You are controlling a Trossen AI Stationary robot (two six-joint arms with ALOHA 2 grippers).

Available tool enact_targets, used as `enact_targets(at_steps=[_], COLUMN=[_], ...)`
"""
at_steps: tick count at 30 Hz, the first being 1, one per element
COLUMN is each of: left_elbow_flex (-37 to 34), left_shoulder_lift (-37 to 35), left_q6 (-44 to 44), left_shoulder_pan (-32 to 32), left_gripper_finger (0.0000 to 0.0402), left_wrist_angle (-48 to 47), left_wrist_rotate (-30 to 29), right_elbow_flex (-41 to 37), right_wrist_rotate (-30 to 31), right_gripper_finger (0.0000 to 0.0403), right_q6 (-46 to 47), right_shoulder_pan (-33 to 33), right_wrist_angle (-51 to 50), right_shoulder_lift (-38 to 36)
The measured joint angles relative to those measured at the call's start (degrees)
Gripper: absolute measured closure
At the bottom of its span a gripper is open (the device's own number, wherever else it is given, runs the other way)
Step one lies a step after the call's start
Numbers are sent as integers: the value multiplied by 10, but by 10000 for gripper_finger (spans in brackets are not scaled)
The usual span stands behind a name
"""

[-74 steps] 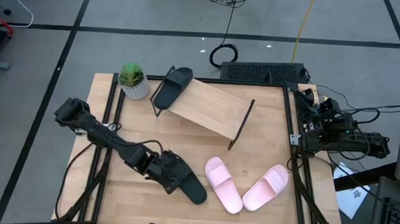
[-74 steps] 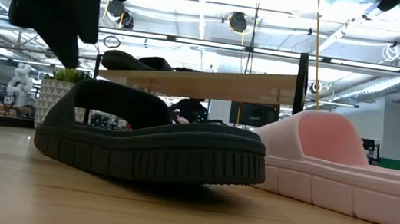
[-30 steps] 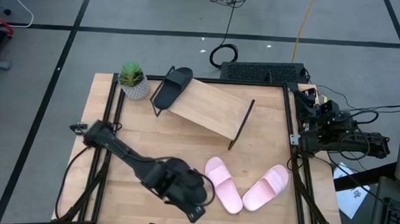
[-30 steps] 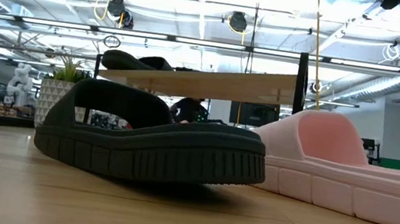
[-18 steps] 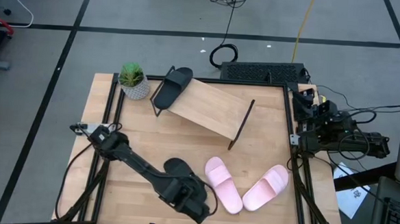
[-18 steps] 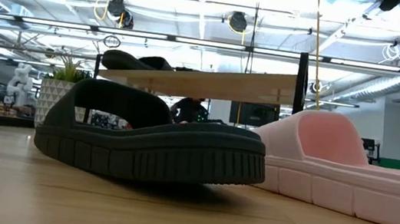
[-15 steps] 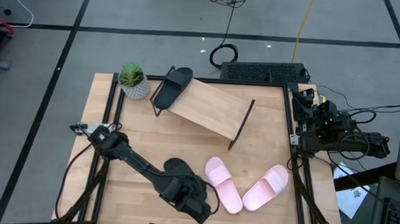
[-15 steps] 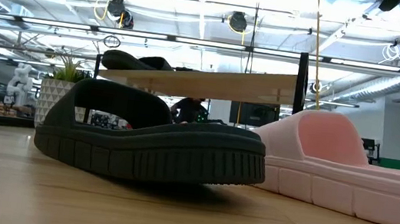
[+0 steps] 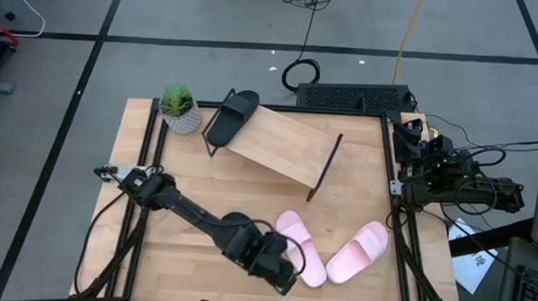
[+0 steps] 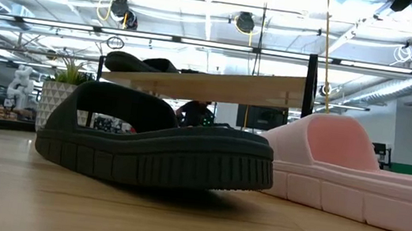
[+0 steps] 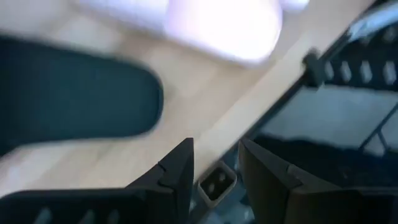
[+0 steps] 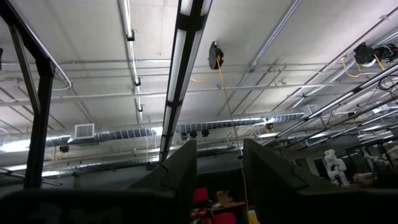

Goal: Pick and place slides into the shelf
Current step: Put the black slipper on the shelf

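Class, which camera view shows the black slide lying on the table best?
The low view: the black slide fills the foreground side-on, strap and ribbed sole clear. From the high view the left gripper and its arm cover it almost entirely. The left wrist view gives only a blurred dark shape. The right wrist view shows ceiling.

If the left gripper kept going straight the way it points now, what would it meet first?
Probably the table's front edge: the left gripper, open and empty, points past the black slide toward that edge and the frame beyond. Depth is unclear.
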Motion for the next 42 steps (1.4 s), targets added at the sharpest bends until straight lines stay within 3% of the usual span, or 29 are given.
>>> enact_targets(at_steps=[3,6,8,14,18,24,33,42], left_elbow_flex=[32,86,85,86,86,82,80,80], left_shoulder_lift=[-3,-3,-13,-19,-17,-5,72,67], left_q6=[-2,-8,-15,-12,-70,-118,-108,-95], left_shoulder_pan=[-4,-11,-13,-26,-30,-32,-25,-16], left_gripper_finger=[277,277,277,277,277,277,277,277], left_wrist_angle=[-20,-106,-123,-182,-297,-233,-238,-271], left_wrist_rotate=[-60,-111,-135,-131,-116,-181,-96,-93], right_elbow_flex=[0,0,0,0,0,0,0,0], right_wrist_rotate=[0,0,0,-2,-2,-2,-2,-2], right_gripper_finger=[282,282,282,282,282,282,282,282], right_q6=[0,0,0,0,33,51,64,39], right_shoulder_pan=[0,0,0,0,0,0,0,0], right_wrist_angle=[-2,-2,-2,-12,-21,-34,-42,-50], right_shoulder_lift=[0,0,0,0,0,0,0,0])
